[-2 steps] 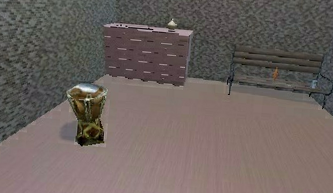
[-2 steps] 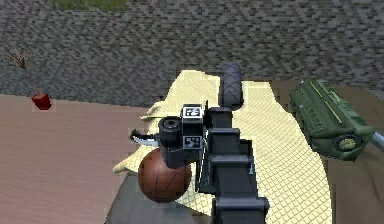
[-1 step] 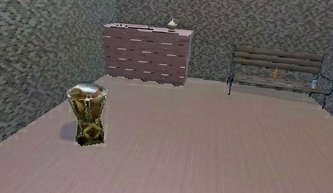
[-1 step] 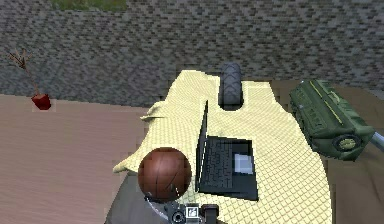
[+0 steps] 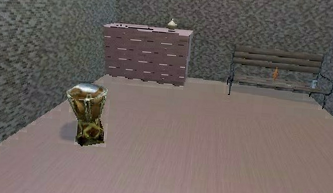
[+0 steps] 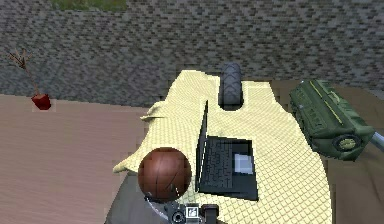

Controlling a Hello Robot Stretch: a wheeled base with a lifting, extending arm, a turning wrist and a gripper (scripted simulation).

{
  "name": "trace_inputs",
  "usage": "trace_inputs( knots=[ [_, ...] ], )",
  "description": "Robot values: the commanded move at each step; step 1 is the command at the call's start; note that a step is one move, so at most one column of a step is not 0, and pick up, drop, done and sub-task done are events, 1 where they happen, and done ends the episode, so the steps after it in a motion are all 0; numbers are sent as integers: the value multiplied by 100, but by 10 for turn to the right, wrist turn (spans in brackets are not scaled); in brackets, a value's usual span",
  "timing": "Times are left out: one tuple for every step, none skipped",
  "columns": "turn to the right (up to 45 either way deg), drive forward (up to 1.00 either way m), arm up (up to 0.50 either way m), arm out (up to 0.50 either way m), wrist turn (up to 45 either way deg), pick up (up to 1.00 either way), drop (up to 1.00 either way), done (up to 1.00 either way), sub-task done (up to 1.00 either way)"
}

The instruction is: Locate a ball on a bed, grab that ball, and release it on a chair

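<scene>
A brown ball (image 6: 165, 172) lies at the near left corner of a bed (image 6: 280, 120) spread with a pale yellow blanket. Right below the ball, at the arm side view's bottom edge, the gripper (image 6: 176, 208) shows beside its white marker squares (image 6: 190, 212). The ball sits on the bed at the gripper's far end, so I cannot tell whether it holds anything. A dark slatted bench (image 5: 275, 72) stands against the far wall in the forward view's right, with a small orange thing on its seat.
An open laptop (image 6: 225, 160), a dark tyre (image 6: 232, 85) and a green boombox (image 6: 330, 118) lie on the bed. A small red pot (image 6: 40, 101) stands on the floor at the left. Ahead are a brassy drum (image 5: 88, 113), a dresser (image 5: 146, 53) and open floor.
</scene>
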Motion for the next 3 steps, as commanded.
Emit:
trace_inputs(
  knots=[
    [0,0,10,0,0,0,0,0,0],
    [0,0,26,0,0,0,0,0,0],
    [0,0,0,0,-450,0,0,0,0]
  ],
)
